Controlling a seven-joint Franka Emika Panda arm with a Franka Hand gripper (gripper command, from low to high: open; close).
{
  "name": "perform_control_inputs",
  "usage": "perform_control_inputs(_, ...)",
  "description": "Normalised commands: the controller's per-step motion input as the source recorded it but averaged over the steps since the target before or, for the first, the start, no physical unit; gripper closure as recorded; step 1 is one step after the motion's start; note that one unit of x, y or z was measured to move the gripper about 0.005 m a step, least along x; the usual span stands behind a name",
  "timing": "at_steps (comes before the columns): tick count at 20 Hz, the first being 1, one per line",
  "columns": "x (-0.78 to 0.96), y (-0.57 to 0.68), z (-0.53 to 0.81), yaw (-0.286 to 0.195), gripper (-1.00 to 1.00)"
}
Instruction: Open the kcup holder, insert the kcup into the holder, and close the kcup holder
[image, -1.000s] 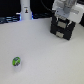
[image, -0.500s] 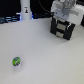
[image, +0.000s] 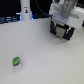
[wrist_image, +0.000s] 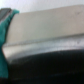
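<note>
In the exterior view the kcup (image: 16, 61), a small round pod with a green top, lies alone on the white table near the front at the exterior view's left. The black boxy kcup holder (image: 63, 33) stands at the back at the exterior view's right. My gripper (image: 62, 23) hangs right over and against the holder's top front, far from the kcup. Its fingers blend into the dark box, so their state is unclear. The wrist view is a blurred close-up of a grey and black surface (wrist_image: 47, 47), apparently the holder; no fingers can be made out there.
A white upright post (image: 25, 9) with a blue glow stands at the back of the table, with dark clutter (image: 7, 20) beside it. The white tabletop (image: 45, 60) stretches between kcup and holder. A teal strip (wrist_image: 3, 42) shows in the wrist view.
The gripper has shifted only slightly at the holder. The kcup lies in the same spot.
</note>
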Motion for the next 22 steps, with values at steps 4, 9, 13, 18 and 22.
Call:
perform_control_inputs(4, 0.94, -0.34, 0.13, -0.073, 1.00)
perform_control_inputs(9, 0.93, -0.37, 0.12, -0.077, 1.00)
perform_control_inputs(13, 0.93, -0.37, 0.12, -0.078, 1.00)
perform_control_inputs(18, 0.92, -0.38, 0.13, -0.074, 1.00)
perform_control_inputs(22, 0.90, -0.40, 0.14, -0.071, 1.00)
